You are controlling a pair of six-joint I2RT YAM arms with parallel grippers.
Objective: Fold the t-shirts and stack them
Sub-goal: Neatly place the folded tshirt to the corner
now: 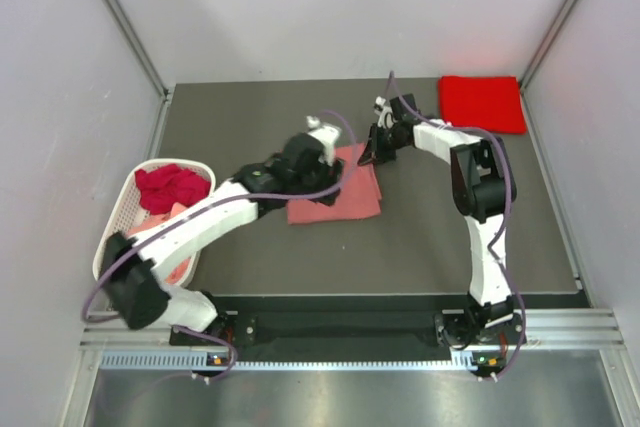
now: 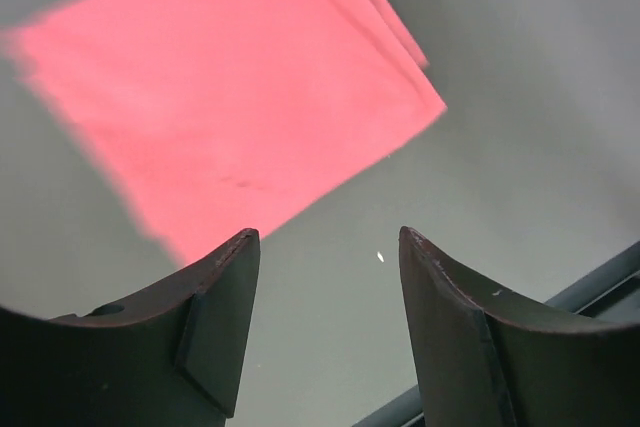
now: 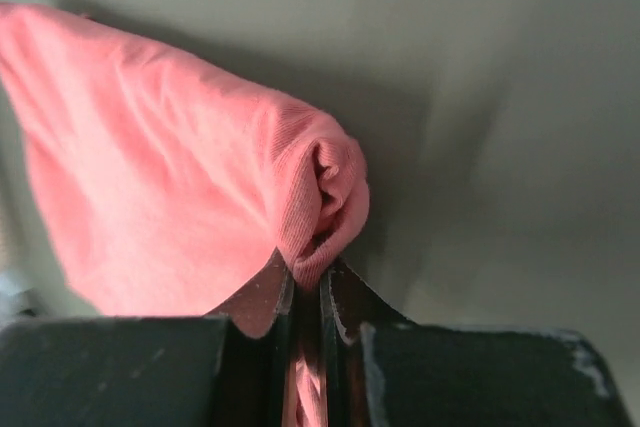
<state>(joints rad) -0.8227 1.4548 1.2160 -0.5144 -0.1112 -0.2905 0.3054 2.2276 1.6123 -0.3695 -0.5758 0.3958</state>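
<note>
right claw point(image 3: 307, 275) pinches salmon shirt point(image 3: 180, 177) on dark grey table point(image 1: 420, 247).

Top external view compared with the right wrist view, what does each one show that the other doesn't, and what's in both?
Only the top external view shows the white basket holding a dark crimson shirt, the folded bright red shirt in the far right corner, and the left arm stretched over the table. Only the right wrist view shows the right gripper pinching a bunched fold of cloth, jaws shut. Both show the salmon pink shirt on the dark table.
</note>
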